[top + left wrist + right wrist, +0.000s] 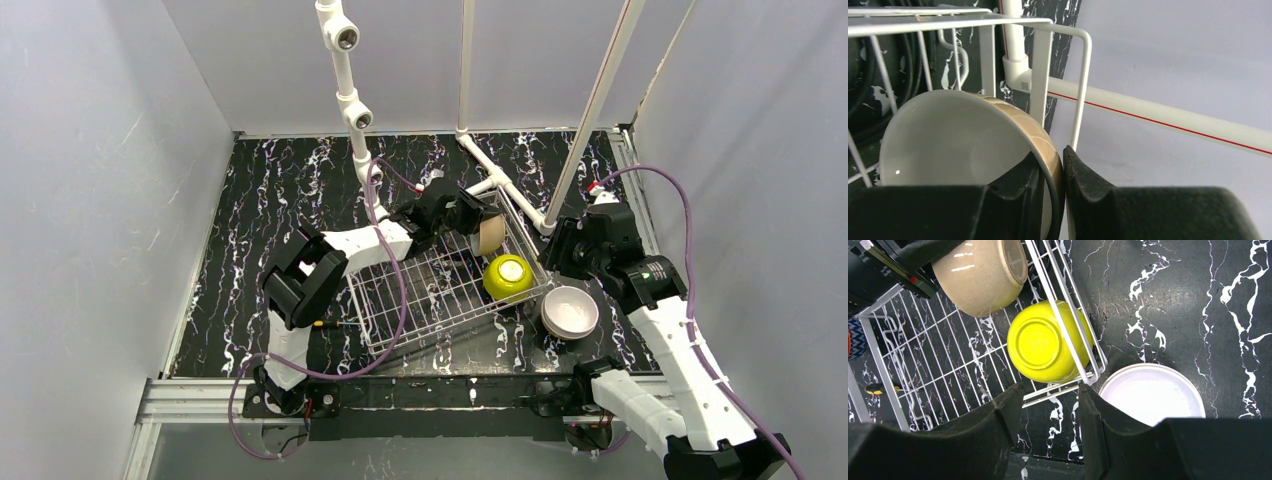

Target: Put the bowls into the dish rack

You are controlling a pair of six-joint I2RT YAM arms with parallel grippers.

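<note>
Left pincer [1050,159] is pinching the rim of the tan bowl [958,145]. The bowl stands on edge in the far-right corner of the dish rack [420,295], opening toward the left wrist.

Right pincer [1050,392] is spread, hovering over the rack's near-right corner. The white bowl [1153,395] sits on the surface [280,190] just outside that corner, so the right arm is nearer.

Count:
- one tan
- one yellow-green bowl [508,277], upside down in the rack
- one white
- sliver of a blue-patterned bowl [852,337]
- one rack

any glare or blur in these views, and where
Left wrist: the tan bowl is close and slightly soft, with one tiny glint inside. Right wrist: bright streaks of glare on that bowl; the yellow-green bowl is sharp, the near fingers blurred. Top external: even light, the yellow-green bowl's base washed pale.
</note>
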